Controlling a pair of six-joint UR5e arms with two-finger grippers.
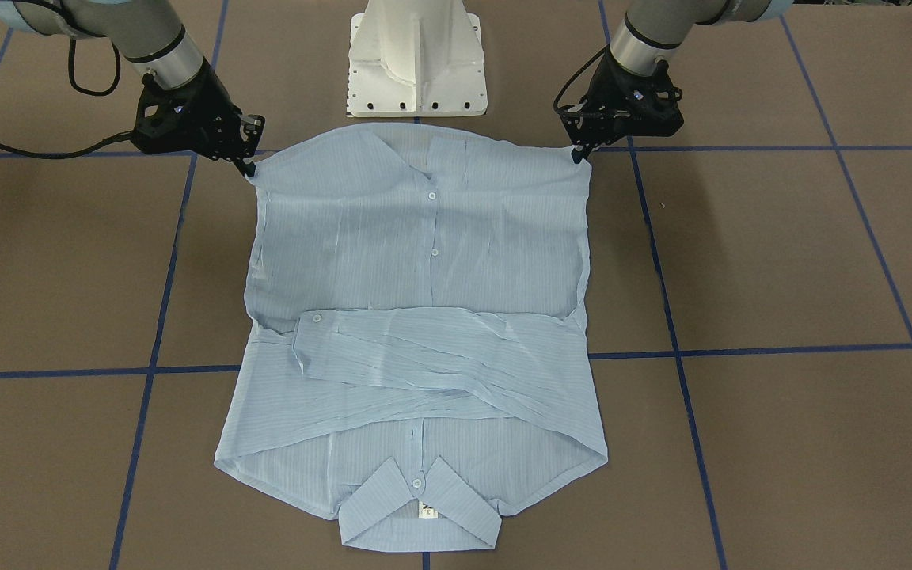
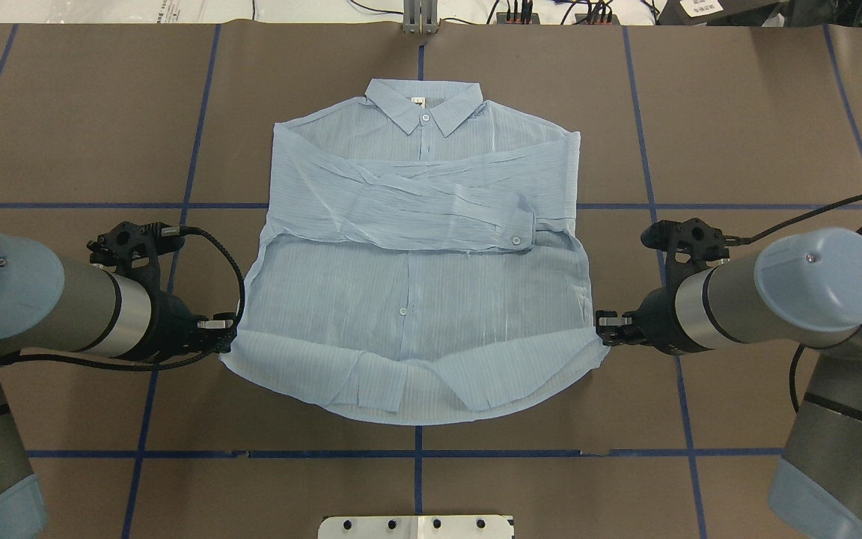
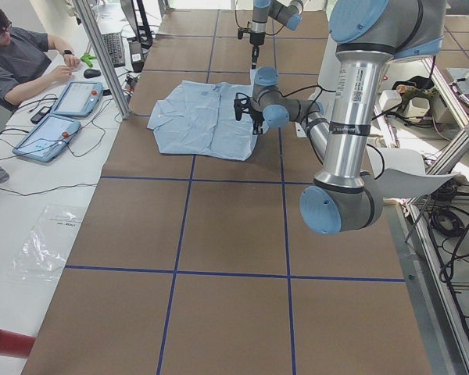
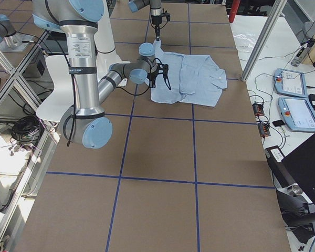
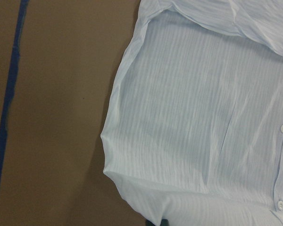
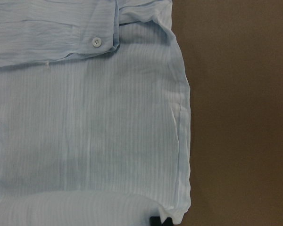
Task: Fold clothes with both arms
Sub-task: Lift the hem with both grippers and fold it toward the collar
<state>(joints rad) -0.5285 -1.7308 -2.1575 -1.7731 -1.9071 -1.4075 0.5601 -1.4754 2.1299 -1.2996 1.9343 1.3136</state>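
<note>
Table (image 2: 64, 112): brown surface crossed by blue tape lines (image 2: 102, 205), lying under both grippers. Bare brown is showing outboard of each gripper and past the shirt's far end, so open room is lying on every side.

Left arm (image 2: 64, 307) and right arm (image 2: 775, 292): both are reaching inward, low over the table, from opposite sides.

Shirt (image 2: 416, 299): it is lying front up, its hem end held off the table, filling the gap between the two grippers. Its side edges are running away from the grippers toward the far end of the table. Its curved hem is bulging past the line between the grippers, toward the robot.

Pedestal (image 1: 416, 63): white, standing behind the grippers, just short of the hem and not touching it.

Person (image 3: 16, 55): sitting at a white bench well beyond the collar end, tablets (image 3: 78, 98) lying alongside.

Sleeves (image 2: 416, 213): both are lying folded across the chest, on the far side of the grippers.

Collar (image 2: 425, 108): pointing away from both grippers, at the shirt's far end.

Left gripper (image 2: 230, 329): pinching the shirt's side edge close to the hem. Right gripper (image 2: 601, 327): pinching the opposite side edge likewise. In each wrist view the fabric corner is running straight onto a dark fingertip at the bottom of the picture.

Cuff button (image 2: 516, 241): showing on the upper sleeve, nearer the right gripper.
</note>
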